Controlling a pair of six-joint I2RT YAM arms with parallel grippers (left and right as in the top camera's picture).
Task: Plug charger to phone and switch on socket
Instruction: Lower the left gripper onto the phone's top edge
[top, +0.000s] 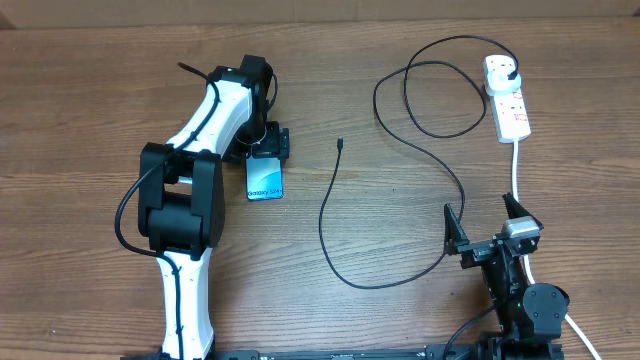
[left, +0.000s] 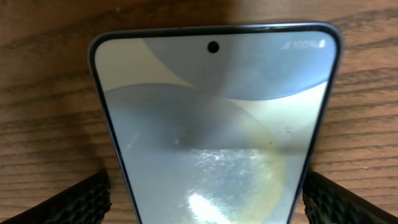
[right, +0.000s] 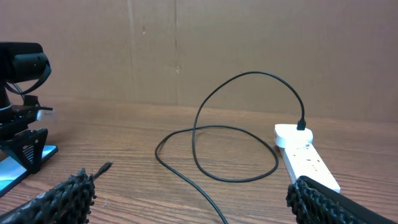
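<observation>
Brown wood-grain counter runs back to a plain cardboard wall. On its left half the phone lies flat, screen up, its long axis pointing away from the robot. The left gripper hangs over the far end, spread wide, with a finger just beside each long edge; the left wrist view shows no clamping, so it has hold of nothing. The charger snakes across the middle, and its connector tip rests loose on the wood to the right of the phone, near it but apart. From there the cable loops back to its black plug, seated in the socket at the far right. The right gripper is held raised by its base, fully spread and empty, well apart from the tip. The left arm is clearly nearer the tip, yet it is placed over the phone, so fetching the connector likely falls to the right arm, reaching forward and leftward.
</observation>
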